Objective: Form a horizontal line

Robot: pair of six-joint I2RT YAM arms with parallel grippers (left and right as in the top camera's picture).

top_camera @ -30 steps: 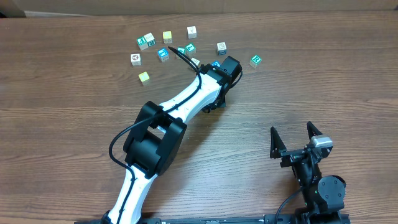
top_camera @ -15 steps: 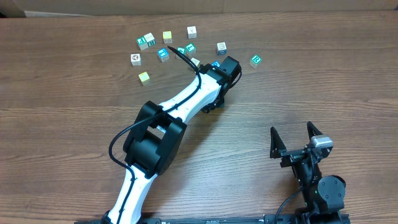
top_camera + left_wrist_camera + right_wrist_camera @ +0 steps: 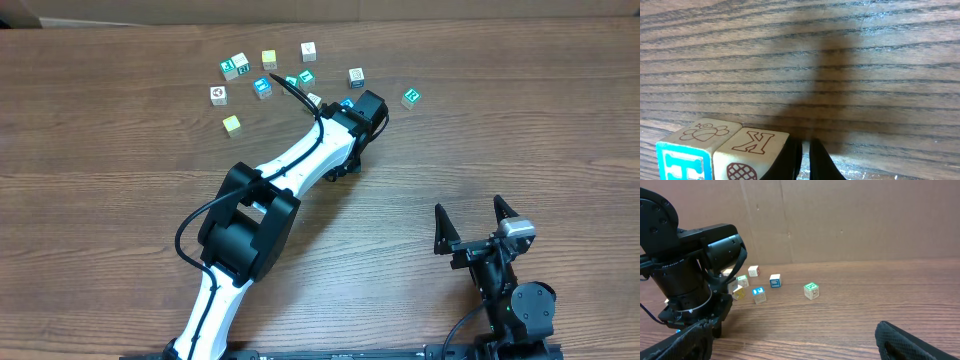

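Two cubes stand side by side in a short straight row; the other small picture cubes lie scattered at the far side of the table. My left gripper (image 3: 358,105) is in front of the scatter, next to a blue cube (image 3: 346,103) and a pale cube (image 3: 313,99). In the left wrist view its fingers (image 3: 805,161) are shut with nothing between them, and the left finger rests against a pale cube with a letter K (image 3: 752,152). A cube with a blue letter face (image 3: 684,161) touches that cube. My right gripper (image 3: 476,222) is open and empty near the front edge, seen also in the right wrist view (image 3: 800,350).
Other cubes lie around: a teal-green one (image 3: 410,97) to the right, a white one with a grey symbol (image 3: 356,76), a white one (image 3: 218,94) to the left, and yellow ones (image 3: 231,124) (image 3: 269,59). A cardboard wall (image 3: 850,220) stands behind the table.
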